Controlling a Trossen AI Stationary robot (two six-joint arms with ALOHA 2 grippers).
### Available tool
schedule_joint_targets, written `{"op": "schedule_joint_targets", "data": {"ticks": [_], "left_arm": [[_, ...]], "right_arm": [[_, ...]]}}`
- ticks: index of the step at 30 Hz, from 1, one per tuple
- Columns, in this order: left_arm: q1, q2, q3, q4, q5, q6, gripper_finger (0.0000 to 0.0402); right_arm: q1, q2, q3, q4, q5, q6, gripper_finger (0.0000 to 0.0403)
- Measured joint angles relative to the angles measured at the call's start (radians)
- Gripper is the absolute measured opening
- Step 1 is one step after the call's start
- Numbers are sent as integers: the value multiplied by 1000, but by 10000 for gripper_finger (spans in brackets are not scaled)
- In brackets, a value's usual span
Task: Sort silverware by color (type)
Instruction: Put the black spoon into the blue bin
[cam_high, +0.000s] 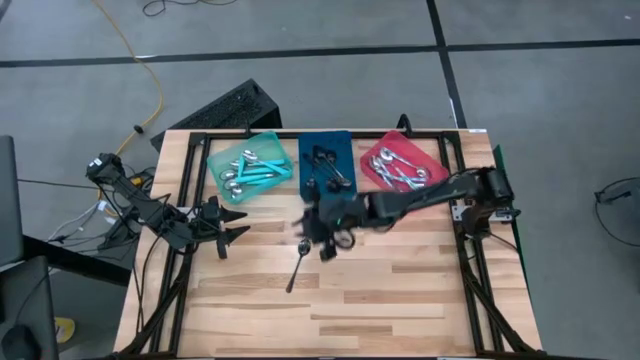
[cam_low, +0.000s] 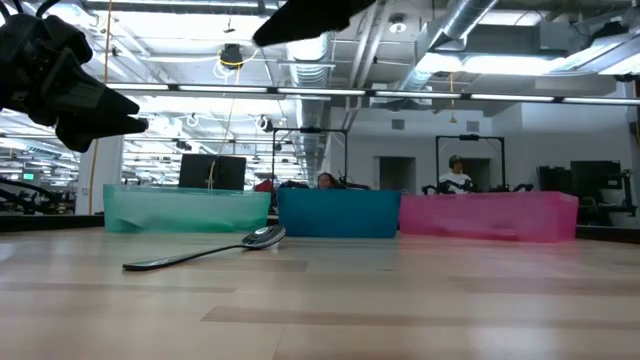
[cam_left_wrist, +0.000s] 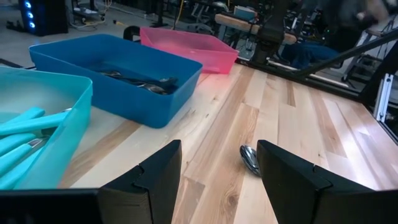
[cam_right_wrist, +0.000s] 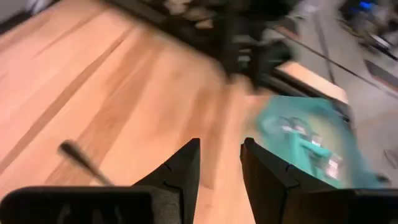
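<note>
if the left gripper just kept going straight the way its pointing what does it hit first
Probably the metal spoon lying on the table: the left gripper, fingers open, frames its bowl just ahead in the left wrist view. Depth is unclear, so it might pass above it toward the right arm.

My two arms are dark, near-black jointed links. The left gripper (cam_left_wrist: 217, 180) ends in two matte black wedge fingers with angular stepped edges. The right gripper (cam_right_wrist: 219, 180) has matching black tapered fingers. Loose black cables trail at the left arm's base.
</note>
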Motion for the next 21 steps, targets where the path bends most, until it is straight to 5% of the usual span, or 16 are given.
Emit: {"op": "schedule_joint_targets", "data": {"ticks": [4,12,21], "left_arm": [[0,0,0,0,0,-9,194],[0,0,0,0,3,-18,194],[0,0,0,0,4,-18,194]], "right_arm": [[60,92,0,46,25,23,139],[63,256,0,11,173,519,140],[68,302,0,-73,215,683,147]]}}
